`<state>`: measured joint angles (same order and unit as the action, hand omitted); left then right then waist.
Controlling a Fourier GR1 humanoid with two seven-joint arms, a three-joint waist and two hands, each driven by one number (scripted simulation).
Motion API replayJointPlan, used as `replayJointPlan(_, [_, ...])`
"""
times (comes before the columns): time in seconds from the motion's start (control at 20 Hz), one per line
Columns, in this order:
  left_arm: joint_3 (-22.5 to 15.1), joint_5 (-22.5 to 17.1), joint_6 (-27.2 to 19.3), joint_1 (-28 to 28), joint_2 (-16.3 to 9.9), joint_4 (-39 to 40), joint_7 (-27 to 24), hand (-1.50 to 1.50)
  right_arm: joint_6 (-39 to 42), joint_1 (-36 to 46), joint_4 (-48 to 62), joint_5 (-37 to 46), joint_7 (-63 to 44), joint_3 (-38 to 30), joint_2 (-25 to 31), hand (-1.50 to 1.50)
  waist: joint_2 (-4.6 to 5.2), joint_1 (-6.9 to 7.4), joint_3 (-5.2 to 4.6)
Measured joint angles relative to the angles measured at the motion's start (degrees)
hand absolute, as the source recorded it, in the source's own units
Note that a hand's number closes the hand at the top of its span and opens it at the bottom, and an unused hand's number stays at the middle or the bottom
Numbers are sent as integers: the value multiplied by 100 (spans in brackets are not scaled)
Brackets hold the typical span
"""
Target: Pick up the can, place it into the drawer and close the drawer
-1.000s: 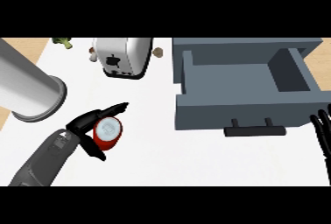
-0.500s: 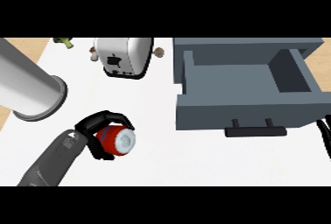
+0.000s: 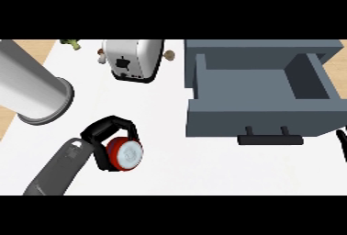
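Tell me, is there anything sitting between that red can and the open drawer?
No. In the head view, only bare white counter separates the can, held in the left hand, from the drawer. The toaster stands farther back.

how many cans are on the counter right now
0. The red can with a silver lid is held above the white counter at lower left, with the left robot hand curled round it. None shows in the open grey drawer, though its front wall hides some of the inside.
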<state>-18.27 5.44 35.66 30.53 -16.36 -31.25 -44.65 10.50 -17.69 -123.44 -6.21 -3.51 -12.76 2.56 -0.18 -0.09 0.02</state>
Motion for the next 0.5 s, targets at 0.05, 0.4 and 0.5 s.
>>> replayJointPlan(0.05, [233,-210,-191,-38,16,35,120,150,-10,-1,-16,10,-1,-18,7,-150,-4,33,1])
replayJointPlan(0.4, [1931,-1563,-2195,-176,241,159,702,150,-33,-163,-114,-93,-14,-159,-26,-150,-44,173,9])
replayJointPlan(0.5, [2074,-1714,-2672,-199,394,-176,976,150,-17,-149,-84,-98,10,-209,4,-150,-51,173,12])
